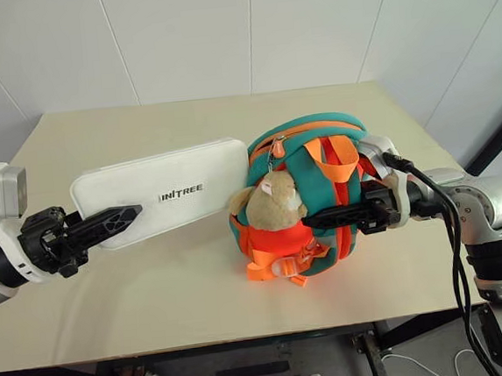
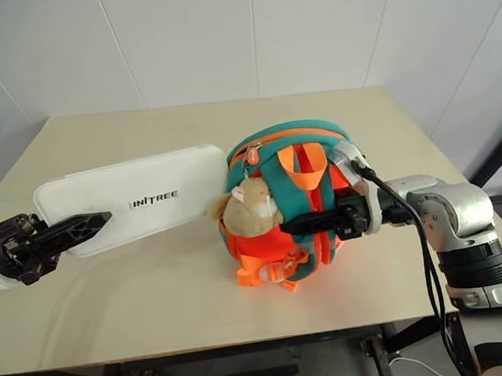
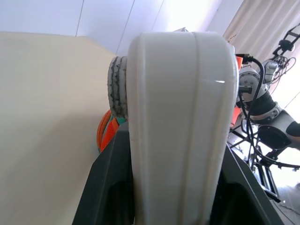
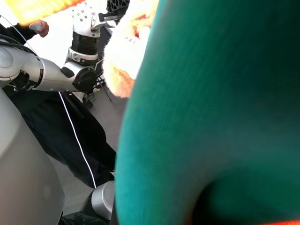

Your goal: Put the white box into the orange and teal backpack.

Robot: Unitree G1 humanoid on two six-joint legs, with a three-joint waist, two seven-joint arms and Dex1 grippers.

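Note:
The white box [image 1: 172, 190] is a flat case with dark lettering, held level above the table by its left end. My left gripper [image 1: 135, 214] is shut on it, one black finger [image 3: 101, 187] on each flat side. The box's right end meets the upper left of the orange and teal backpack [image 1: 317, 134], by the orange zipper line. The backpack stands upright right of centre, a tan plush animal [image 1: 270, 199] on its front. My right gripper [image 1: 311, 220] reaches in from the right across the backpack's front, shut on its teal fabric [image 4: 211, 117].
The beige table [image 1: 155, 293] has bare surface in front of and behind the box. Its front edge runs close below both arms. A black cable [image 1: 452, 223] hangs along my right forearm. White wall panels stand behind the table.

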